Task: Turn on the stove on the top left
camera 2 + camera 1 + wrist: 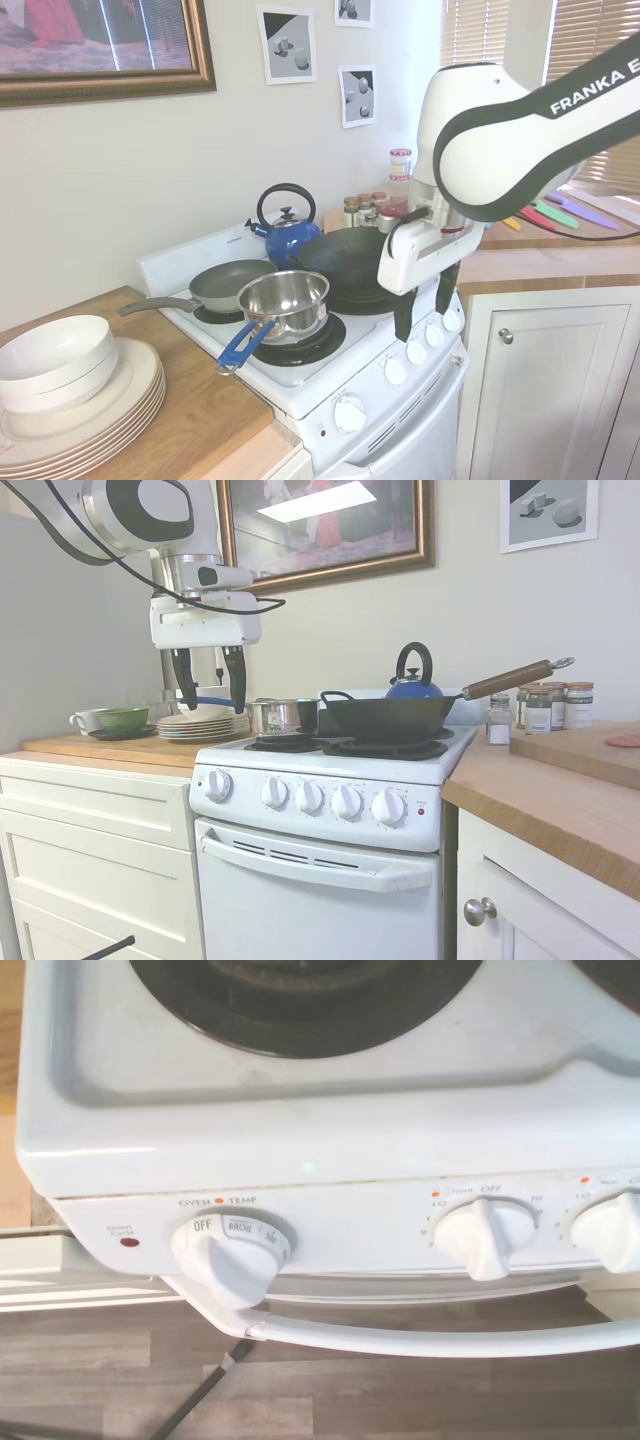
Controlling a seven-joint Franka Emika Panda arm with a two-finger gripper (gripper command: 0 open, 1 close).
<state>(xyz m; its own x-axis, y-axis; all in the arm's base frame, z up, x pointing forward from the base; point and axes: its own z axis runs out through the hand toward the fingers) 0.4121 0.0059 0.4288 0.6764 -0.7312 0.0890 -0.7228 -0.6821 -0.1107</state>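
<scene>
The narrow white stove (pixel 330 765) stands between wooden counters, with a row of five round white knobs (pixel 309 796) on its front panel and a small red light (pixel 421 811) at the panel's right end. My gripper (pixel 213 708) hangs open and empty, fingers pointing down, in front of the stove and above knob height. In the second exterior view the gripper (pixel 423 320) is just in front of the knobs (pixel 417 350). The wrist view shows the oven temperature knob (pixel 232 1250) set to OFF, a burner knob (pixel 485 1238) beside it, and a black burner (pixel 300 1000).
A steel saucepan (pixel 285 300) with a blue handle, a black wok (pixel 385 718) with a long wooden handle, a grey frying pan (pixel 230 283) and a blue kettle (pixel 414 685) sit on the burners. Stacked plates (pixel 90 400) and bowls lie on the left counter; spice jars (pixel 540 708) stand at right.
</scene>
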